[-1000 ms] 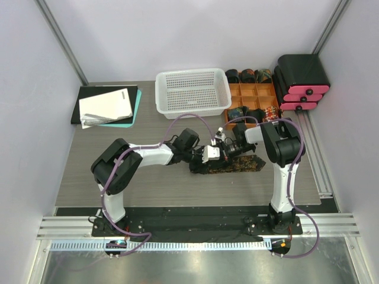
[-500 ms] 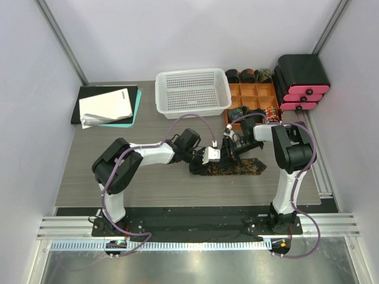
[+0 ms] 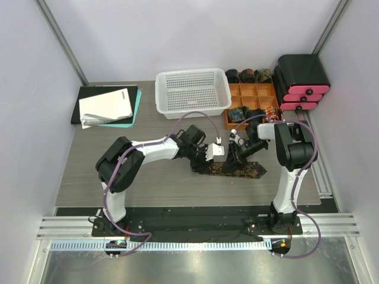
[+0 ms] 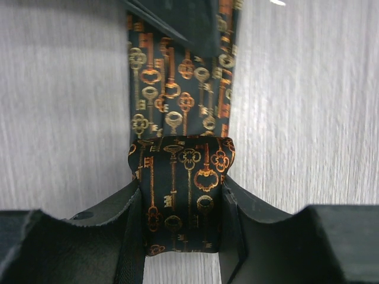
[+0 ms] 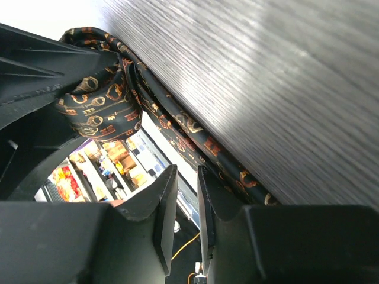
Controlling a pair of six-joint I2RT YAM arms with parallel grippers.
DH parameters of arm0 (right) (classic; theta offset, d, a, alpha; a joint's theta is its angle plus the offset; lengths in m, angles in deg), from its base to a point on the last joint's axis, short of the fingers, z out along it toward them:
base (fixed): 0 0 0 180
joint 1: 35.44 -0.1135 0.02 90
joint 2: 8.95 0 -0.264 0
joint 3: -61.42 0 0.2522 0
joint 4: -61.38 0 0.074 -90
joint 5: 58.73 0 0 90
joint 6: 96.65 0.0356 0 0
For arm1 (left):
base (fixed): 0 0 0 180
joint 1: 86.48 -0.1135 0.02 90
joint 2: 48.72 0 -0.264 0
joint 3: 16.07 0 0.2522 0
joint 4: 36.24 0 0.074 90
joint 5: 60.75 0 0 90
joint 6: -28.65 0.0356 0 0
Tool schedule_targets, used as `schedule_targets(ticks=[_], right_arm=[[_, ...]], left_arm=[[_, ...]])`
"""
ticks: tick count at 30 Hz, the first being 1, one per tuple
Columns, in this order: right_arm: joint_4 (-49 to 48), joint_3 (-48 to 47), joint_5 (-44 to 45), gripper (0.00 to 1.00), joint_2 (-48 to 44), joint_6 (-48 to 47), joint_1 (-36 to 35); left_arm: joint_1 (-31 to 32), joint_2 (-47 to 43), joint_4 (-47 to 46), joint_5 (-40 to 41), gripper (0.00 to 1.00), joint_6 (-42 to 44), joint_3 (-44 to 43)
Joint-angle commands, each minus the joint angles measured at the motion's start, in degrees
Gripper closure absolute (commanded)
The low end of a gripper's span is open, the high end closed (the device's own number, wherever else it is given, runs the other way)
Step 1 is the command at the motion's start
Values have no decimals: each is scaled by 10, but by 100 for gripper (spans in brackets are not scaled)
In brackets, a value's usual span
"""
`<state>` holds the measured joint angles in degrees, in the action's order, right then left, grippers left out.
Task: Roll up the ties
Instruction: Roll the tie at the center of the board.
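Note:
A dark tie [image 3: 249, 170] with a gold-brown key pattern lies flat on the grey table, its left part wound into a roll. My left gripper [image 3: 224, 161] is shut on that roll; in the left wrist view the roll [image 4: 180, 189] sits between the fingers [image 4: 180, 222], and the flat tie [image 4: 177, 89] runs away ahead. My right gripper [image 3: 238, 155] is just right of the roll, over the flat part. In the right wrist view its fingers [image 5: 185, 195] stand a narrow gap apart with nothing between them, beside the tie [image 5: 195, 133] and the roll [image 5: 98, 109].
A white mesh basket [image 3: 192, 89] stands at the back centre. An orange compartment tray [image 3: 251, 97] holding rolled ties is to its right, then a black and pink drawer unit [image 3: 302, 80]. Notebooks [image 3: 106, 105] lie at the back left.
My left gripper and the roll have hardly moved. My right arm has swung out, and its gripper now sits farther right of the roll.

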<state>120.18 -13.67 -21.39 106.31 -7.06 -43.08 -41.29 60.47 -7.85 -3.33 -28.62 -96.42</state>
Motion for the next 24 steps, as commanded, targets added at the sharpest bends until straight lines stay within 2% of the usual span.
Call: schedule_targets(ticks=[1, 7, 10, 15, 19, 24], right_arm=[[0, 23, 73, 74, 26, 3, -3], [-21, 8, 87, 74, 22, 22, -2], [-33, -11, 25, 70, 1, 47, -2], [-137, 8, -49, 62, -70, 143, -25], [-203, 34, -50, 54, -91, 209, -55], [-249, 43, -40, 52, -81, 241, -81]], left_arm=[[15, 14, 77, 69, 78, -50, -46], [38, 41, 94, 103, 77, -33, -43], [39, 50, 91, 116, 77, -30, -28], [39, 52, 80, 116, 75, -30, -11], [40, 49, 76, 112, 73, -22, -1], [39, 50, 76, 112, 70, -14, 0]])
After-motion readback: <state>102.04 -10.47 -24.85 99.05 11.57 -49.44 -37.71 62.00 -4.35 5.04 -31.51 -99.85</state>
